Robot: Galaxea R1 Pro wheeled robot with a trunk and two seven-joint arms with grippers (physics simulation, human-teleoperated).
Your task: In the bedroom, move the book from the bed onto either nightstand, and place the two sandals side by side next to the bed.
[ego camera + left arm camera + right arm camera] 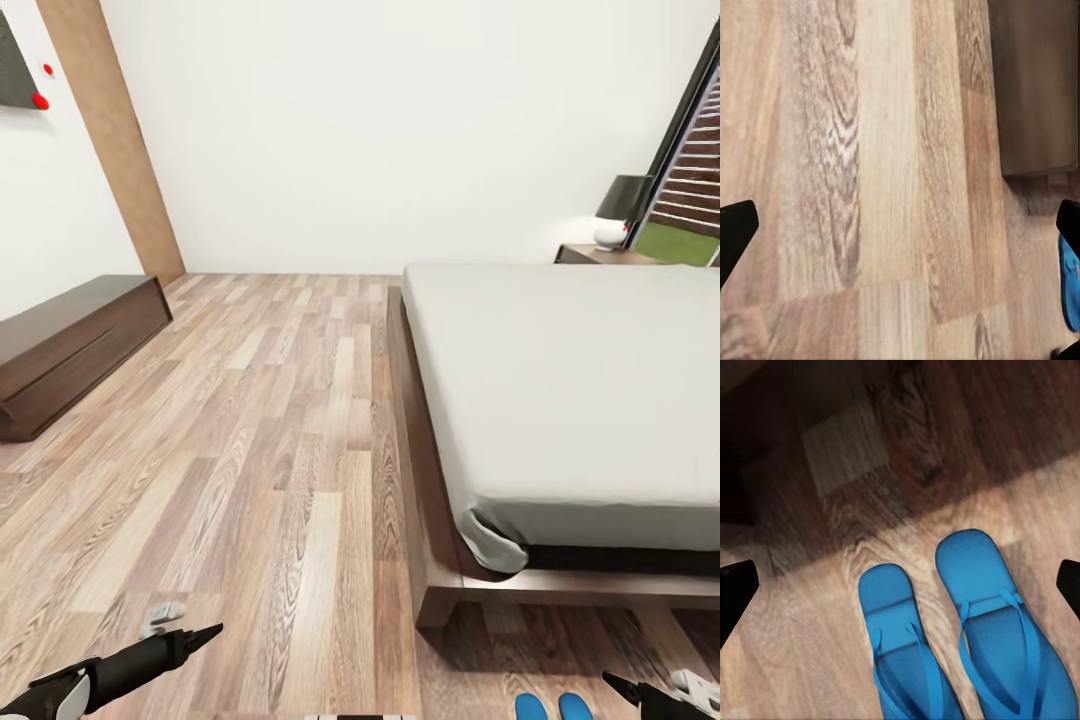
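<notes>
right pincer [900, 585] wide, empty | right wrist: both sandals [960, 637] side by side | head: toes only

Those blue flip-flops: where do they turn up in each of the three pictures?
Head view: the two sandals peek in at the bottom edge, right of centre, on the floor before the bed's foot.
Left wrist view: a blue sliver of a sandal at the right edge.
Right wrist view: both fill the lower middle, side by side.
Shared landmark: the bed, its dark wooden corner near them.
</notes>
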